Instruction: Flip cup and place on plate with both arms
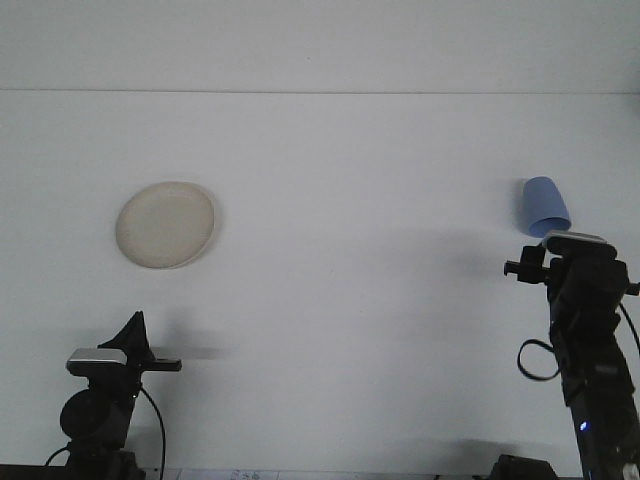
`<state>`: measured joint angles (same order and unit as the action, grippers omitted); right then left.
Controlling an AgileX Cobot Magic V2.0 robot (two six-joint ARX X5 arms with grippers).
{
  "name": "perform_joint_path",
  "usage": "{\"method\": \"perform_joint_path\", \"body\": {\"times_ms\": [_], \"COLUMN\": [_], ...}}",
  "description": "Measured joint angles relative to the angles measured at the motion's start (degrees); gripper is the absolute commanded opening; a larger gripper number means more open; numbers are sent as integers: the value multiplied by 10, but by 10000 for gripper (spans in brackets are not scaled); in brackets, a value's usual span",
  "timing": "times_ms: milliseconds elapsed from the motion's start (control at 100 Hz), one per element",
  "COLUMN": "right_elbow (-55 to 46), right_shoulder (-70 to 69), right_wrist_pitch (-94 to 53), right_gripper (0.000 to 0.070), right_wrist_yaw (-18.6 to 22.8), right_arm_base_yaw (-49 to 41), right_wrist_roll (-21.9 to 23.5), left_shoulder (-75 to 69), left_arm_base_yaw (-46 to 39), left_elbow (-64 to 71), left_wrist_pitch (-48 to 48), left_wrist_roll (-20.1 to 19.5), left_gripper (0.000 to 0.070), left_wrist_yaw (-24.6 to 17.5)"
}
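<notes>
Sitting low at about seven o'clock in the front view, the left gripper (135, 335) hangs over bare table (340, 300) near the front edge with nothing in it; its fingers show as one dark wedge, so whether they are parted cannot be told. It looks parked, probably because its share of the job comes at the plate's side, once the cup is brought across.

Over at about four o'clock the right arm (590, 330) stands tall, reaching away from the robot toward the cup. The right gripper (545, 255) is mostly hidden behind its own wrist camera and housing, so its opening cannot be read either; no object is visibly held. Its tip sits just beside or touching the cup's near edge, and the overlap prevents telling which.

Farther out, at roughly three o'clock, the blue cup (543, 205) rests on its side on the table, wider rim toward the camera and partly covered by the arm. That sideways pose is why a flip is needed first.

Across at nine o'clock, well apart from the cup, the cream plate (166, 224) lies flat with nothing on it, the destination not yet used.
</notes>
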<state>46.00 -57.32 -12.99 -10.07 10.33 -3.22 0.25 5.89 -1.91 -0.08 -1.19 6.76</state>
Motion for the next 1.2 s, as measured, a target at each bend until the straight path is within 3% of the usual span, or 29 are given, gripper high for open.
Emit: {"method": "perform_joint_path", "body": {"times_ms": [340,620,980,1200], "right_elbow": [2,2,3,39], "right_shoulder": [-204,-322,-445,-494], "right_wrist_pitch": [96,276,491,531], "right_gripper": [446,446,432,242], "right_wrist_yaw": [132,221,228,250], "right_arm_base_yaw": [137,156,156,156], "right_wrist_roll": [-21,-50,-54,-55], "left_shoulder": [0,0,0,0], "left_arm_base_yaw": [0,0,0,0], "left_elbow": [0,0,0,0], "left_wrist_pitch": [0,0,0,0], "left_wrist_roll": [0,0,0,0], "left_gripper": [14,14,14,14], "left_wrist_yaw": [0,0,0,0]}}
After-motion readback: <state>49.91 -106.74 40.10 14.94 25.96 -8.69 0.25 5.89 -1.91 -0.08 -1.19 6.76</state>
